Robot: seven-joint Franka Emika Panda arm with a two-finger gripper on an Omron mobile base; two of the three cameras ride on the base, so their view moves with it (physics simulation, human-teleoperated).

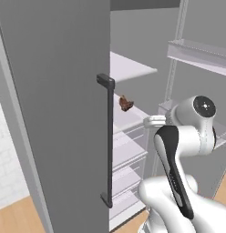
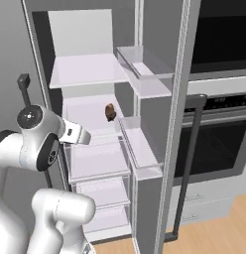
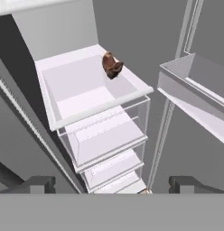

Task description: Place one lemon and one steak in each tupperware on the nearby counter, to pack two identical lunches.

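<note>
A brown steak [image 3: 112, 66] lies at the back right of a white fridge shelf [image 3: 77, 90], inside the open fridge; it is also seen as the steak [image 1: 125, 103] and the steak [image 2: 110, 112] in the base views. My gripper [image 3: 113, 185] hangs open in front of the fridge, above and short of that shelf, with nothing between its fingertips [image 3: 39, 184]. The arm's hand [image 2: 75, 134] points into the fridge at shelf height. The lemon, the tupperware and the counter are out of view.
The left fridge door [image 1: 60, 113] stands shut close beside the arm, with a dark vertical handle [image 1: 108, 141]. Clear drawers [image 3: 109, 140] stack below the shelf. The right door's bins [image 2: 145, 64] jut in on the right. A dark oven [image 2: 219, 144] stands further right.
</note>
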